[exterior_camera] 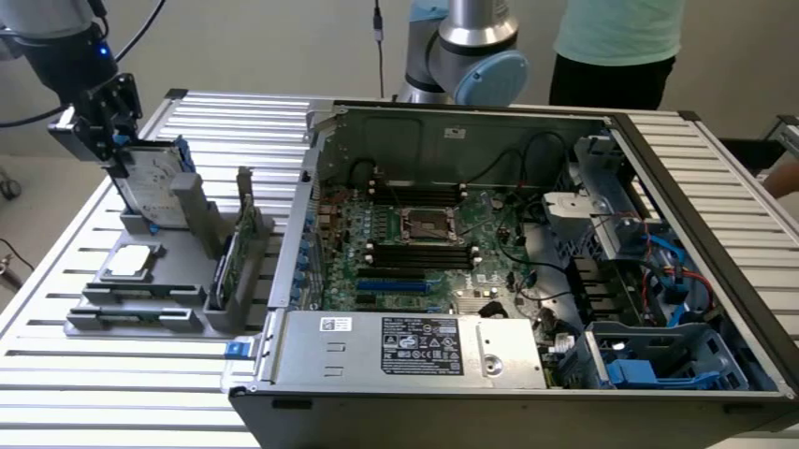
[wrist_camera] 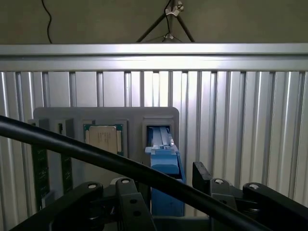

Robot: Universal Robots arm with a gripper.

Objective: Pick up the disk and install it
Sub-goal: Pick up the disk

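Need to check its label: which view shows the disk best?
The exterior view: the disk stands upright, labelled face showing, the open pincer around its top. The wrist view catches its blue rail end-on.

My exterior camera sits high on the side of the bench (exterior_camera: 75, 374) opposite the arm's base (exterior_camera: 469, 56). It tilts down across the open computer case (exterior_camera: 649, 140) and is wide enough to cover nearly the whole top. My wrist camera rides right behind the end effector (exterior_camera: 115, 157), looking steeply down at close range. Both views share the grey fixture (exterior_camera: 138, 313) (wrist_camera: 106, 115), the disk (exterior_camera: 156, 182) (wrist_camera: 164, 192) and the bench's ribbed surface.
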